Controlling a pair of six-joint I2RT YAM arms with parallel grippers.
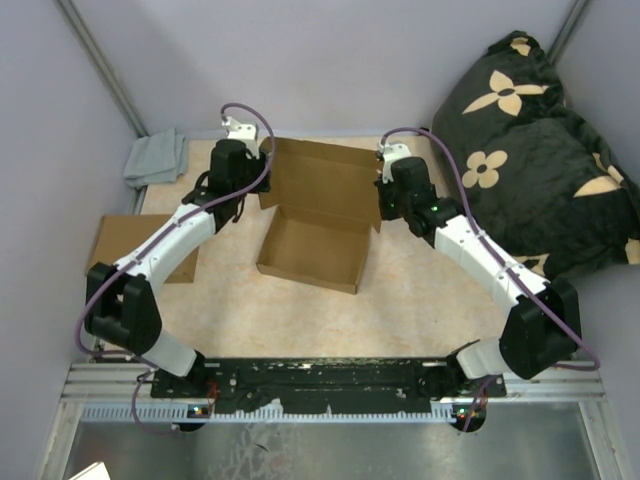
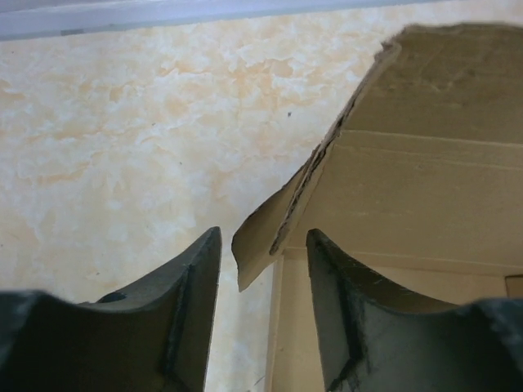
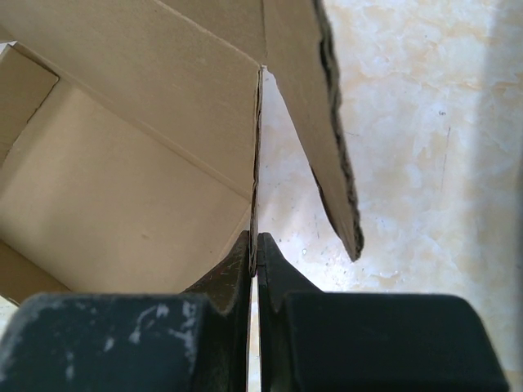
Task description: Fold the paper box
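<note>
Past the arm bases, the beige marbled table (image 1: 420, 300) carries the paper box (image 1: 312, 228), a plain brown, shallow, rectangular cardboard mailer. It sits at mid-table between the two arms, with its tray open upward and its lid standing up along the far side.

To its left a second flat brown cardboard piece (image 1: 118, 240) lies partly under the left arm, well apart from the box.

The right gripper (image 1: 383, 192) is at the right end of the lid. In the right wrist view its dark fingers (image 3: 229, 286) are pressed together on the thin edge of a cardboard panel, pinching the paper box (image 3: 122, 188) with no gap showing. A side flap hangs free just right of them.

The left gripper (image 1: 262, 165) is at the lid's left end. In the left wrist view its jaws stand wide apart, and the ragged corner of a flap of the paper box (image 2: 425, 188) pokes between the fingers (image 2: 188, 310). Whether either finger touches it cannot be told.

Farther back, a small crumpled grey cloth (image 1: 157, 157) lies in the left corner. A black cushion with beige flowers (image 1: 530, 130) fills the right corner.
</note>
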